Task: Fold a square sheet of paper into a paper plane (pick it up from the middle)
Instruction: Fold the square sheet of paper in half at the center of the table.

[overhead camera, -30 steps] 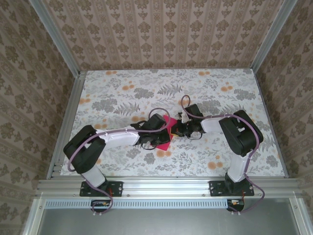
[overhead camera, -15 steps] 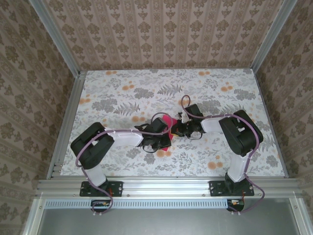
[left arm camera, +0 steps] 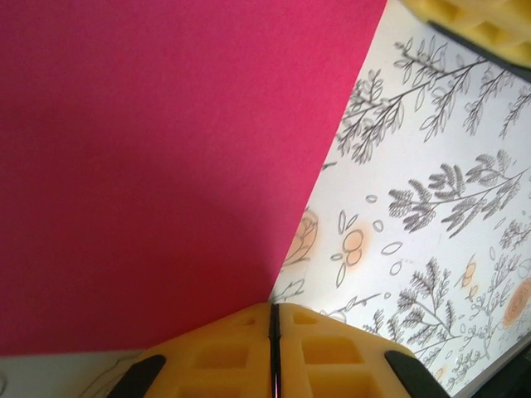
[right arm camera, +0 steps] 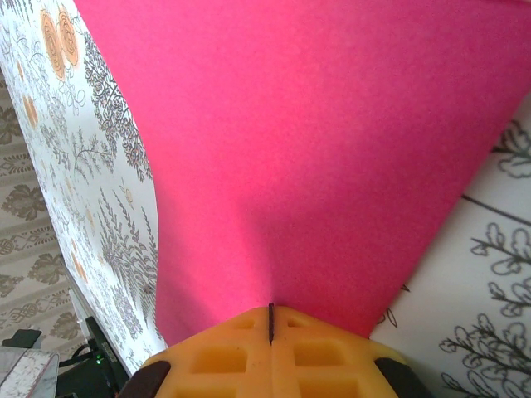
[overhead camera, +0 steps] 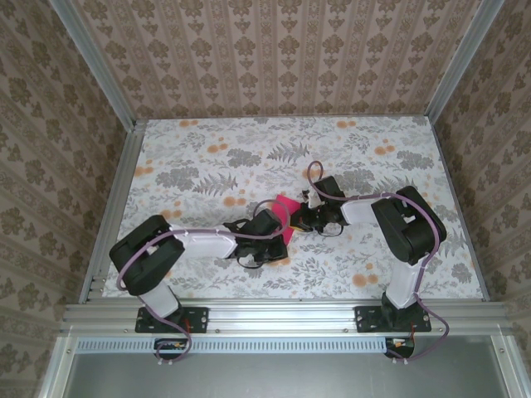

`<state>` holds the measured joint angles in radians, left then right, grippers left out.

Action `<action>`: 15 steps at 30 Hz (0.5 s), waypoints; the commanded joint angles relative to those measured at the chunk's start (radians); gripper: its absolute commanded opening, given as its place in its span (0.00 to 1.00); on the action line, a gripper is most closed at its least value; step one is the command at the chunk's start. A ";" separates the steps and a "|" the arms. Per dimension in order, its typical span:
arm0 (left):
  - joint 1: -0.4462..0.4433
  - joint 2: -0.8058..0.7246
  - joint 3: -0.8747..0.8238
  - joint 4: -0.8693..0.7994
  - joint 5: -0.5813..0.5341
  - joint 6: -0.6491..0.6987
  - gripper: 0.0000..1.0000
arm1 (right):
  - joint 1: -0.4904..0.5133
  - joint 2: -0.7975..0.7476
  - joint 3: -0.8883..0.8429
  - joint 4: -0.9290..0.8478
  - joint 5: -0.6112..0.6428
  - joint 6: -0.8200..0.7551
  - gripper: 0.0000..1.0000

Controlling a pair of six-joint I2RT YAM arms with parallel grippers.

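1. Nearest the bases, the left hand (overhead camera: 265, 236) was seen reaching in from the near left. In its own wrist view, the left hand (left arm camera: 272, 348) was closed, with its yellow pads (left arm camera: 216, 356) pressed together on the near point of the square sheet of paper (left arm camera: 166, 166).
2. Just beyond it, the square sheet of paper (overhead camera: 287, 209) was found near the middle of the tabletop (overhead camera: 207, 157), between the two hands and touched by both. From above, its visible part was seen as a narrow strip, with the long axis running near to far. It could not be told whether a crease had been made.
3. To the right and slightly farther off, the right hand (overhead camera: 304, 217) was seen. In its wrist view, the right hand (right arm camera: 270, 332) was clamped shut on the paper (right arm camera: 332, 149), which fanned away from the pads and curved along one edge, so it was judged to be partly lifted off the tabletop.
4. The coming move was judged to turn on this: the paper was pinched only by the right hand, at its right side, while the left hand's closed fingertips touched its near part. Neither hand was nearer to it than the other, both being in contact.
5. One sheet and two hands were counted.
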<state>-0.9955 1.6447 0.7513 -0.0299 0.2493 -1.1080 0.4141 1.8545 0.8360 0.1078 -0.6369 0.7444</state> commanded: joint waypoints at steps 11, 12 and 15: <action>0.040 0.011 0.150 -0.121 -0.076 0.038 0.09 | -0.009 0.068 -0.033 -0.031 0.079 0.008 0.06; 0.041 0.026 0.154 -0.128 -0.077 0.037 0.09 | -0.009 0.066 -0.033 -0.029 0.075 0.007 0.06; 0.044 0.056 0.145 -0.124 -0.076 0.033 0.08 | -0.009 0.052 -0.035 -0.020 0.061 0.004 0.06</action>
<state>-0.9546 1.6638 0.8955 -0.0906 0.1883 -1.0962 0.4103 1.8572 0.8341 0.1158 -0.6518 0.7448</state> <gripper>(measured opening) 0.087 0.064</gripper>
